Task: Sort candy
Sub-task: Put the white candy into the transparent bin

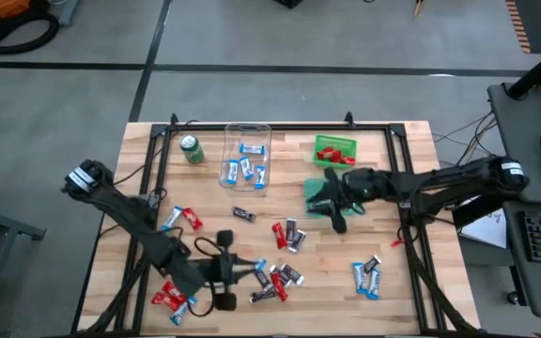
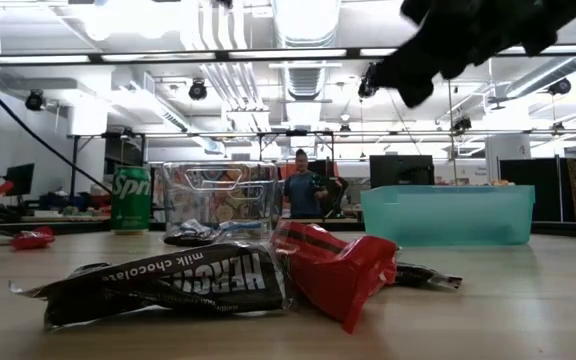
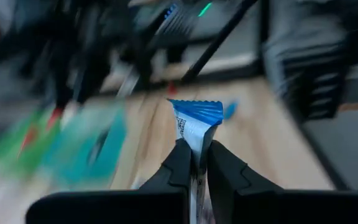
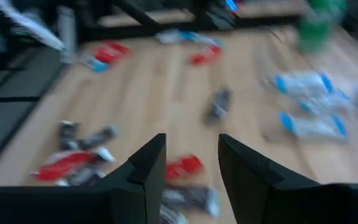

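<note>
Many small wrapped candy bars in blue-and-white, red and black-and-silver lie scattered on the wooden table. Close in the low view are a black bar and a red one. My left gripper is near the table's front edge, raised and shut on a blue-and-white candy. My right gripper stands open and empty above the table's middle right, by a teal bin. My left gripper pinches the blue-and-white candy between its two fingers. The bar lies along the fingers, and its crimped end sticks out past the fingertips. The candy is lifted clear of the table.
A clear bin at the back holds blue-and-white bars. A green bin holds red ones. A green soda can stands at the back left. A black frame rims the table. A person stands far off in the room.
</note>
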